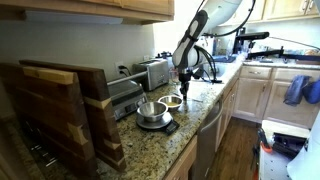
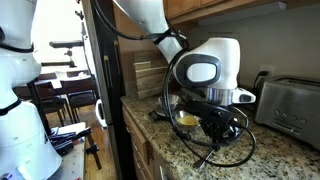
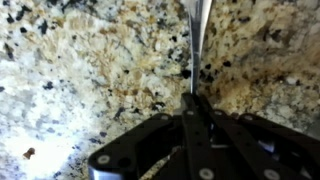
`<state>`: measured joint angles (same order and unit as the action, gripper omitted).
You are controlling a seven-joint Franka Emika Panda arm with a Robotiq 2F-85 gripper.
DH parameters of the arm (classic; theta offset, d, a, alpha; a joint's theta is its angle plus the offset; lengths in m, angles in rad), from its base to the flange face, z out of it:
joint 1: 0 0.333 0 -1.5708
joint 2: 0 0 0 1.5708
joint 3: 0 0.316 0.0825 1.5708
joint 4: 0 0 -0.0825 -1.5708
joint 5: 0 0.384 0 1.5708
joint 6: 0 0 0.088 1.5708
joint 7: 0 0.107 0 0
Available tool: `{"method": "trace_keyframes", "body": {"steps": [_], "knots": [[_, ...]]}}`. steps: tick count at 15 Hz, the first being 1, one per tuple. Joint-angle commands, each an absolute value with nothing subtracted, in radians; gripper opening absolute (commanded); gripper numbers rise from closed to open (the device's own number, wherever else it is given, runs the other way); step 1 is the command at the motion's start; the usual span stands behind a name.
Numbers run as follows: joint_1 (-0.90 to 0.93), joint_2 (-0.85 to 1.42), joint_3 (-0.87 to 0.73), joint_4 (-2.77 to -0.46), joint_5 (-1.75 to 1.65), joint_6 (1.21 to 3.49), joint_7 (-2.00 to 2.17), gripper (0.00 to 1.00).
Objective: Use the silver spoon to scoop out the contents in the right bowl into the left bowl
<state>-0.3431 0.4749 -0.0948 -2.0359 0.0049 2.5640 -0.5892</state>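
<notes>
The gripper (image 3: 193,104) is pinching the spoon (image 3: 198,35), jaws closed on its thin handle, and the spoon is pointing out over bare granite counter (image 3: 80,70). In an exterior view the arm is hanging just beside the small bowl (image 1: 172,101), near the counter's front edge. The big steel bowl (image 1: 148,109) is sitting next to the small one. The toaster (image 1: 153,72) is crowding the wall side behind them.

Your countertop (image 3: 90,60) was speckled granite, tan and cream with black flecks. The silver spoon (image 3: 198,30) looked pale grey, your gripper (image 3: 195,102) black. The left bowl (image 1: 150,109) was shiny steel, the right bowl (image 2: 187,119) yellowish inside. Your arm (image 2: 228,52) was white.
</notes>
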Motion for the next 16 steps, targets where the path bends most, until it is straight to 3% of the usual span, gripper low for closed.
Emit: {"method": "trace_keyframes", "body": {"steps": [1, 16], "knots": [[-0.363, 0.429, -0.077, -2.083, 0.015, 2.564, -0.598, 0.07], [-0.305, 0.172, -0.101, -2.179, -0.034, 2.366, -0.656, 0.07]]}}
